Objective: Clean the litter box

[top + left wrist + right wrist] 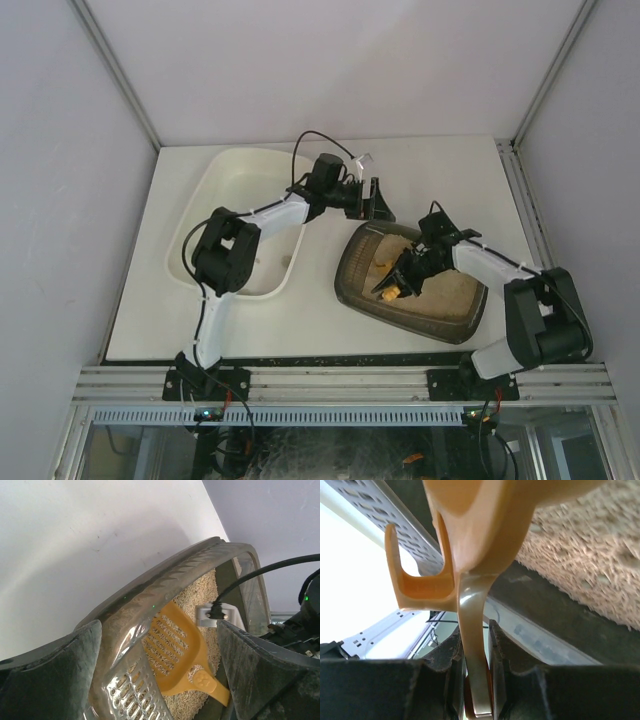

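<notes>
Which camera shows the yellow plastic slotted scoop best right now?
Left wrist: the yellow plastic slotted scoop shows most of its blade and handle clearly. Top external gives only a small yellow bit under the right gripper. Right wrist shows just handle and hook, very close, pinched in that gripper.

No word, number or brand can be read on anything in view. The only mark is a small round embossed emblem (201,679) on the handle of the yellow scoop (181,659), towards five o'clock in the left wrist view. It is too blurred to make out.
</notes>
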